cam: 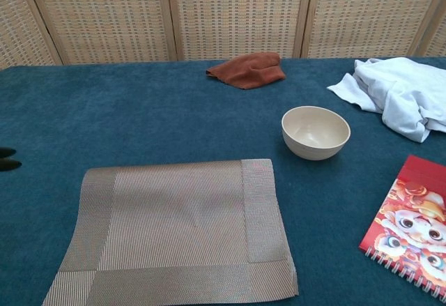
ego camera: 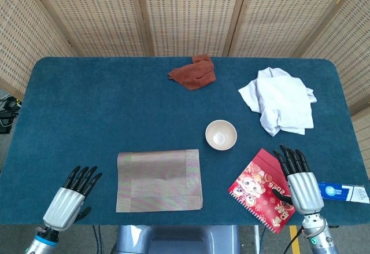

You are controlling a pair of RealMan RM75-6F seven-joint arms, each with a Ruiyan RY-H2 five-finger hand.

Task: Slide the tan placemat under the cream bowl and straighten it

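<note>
Placemat [ego camera: 159, 180] folded in half, apart from bowl [ego camera: 221, 134]

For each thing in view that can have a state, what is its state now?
tan placemat: folded in half, apart from bowl
cream bowl: upright, empty, on bare table
brown cloth: crumpled
white cloth: crumpled
red notebook: closed
left hand: holds nothing, fingers apart
right hand: holds nothing, over notebook edge

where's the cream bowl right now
In the head view the cream bowl sits on the bare blue table, right of centre, just beyond the tan placemat right far corner and not touching it.
</note>
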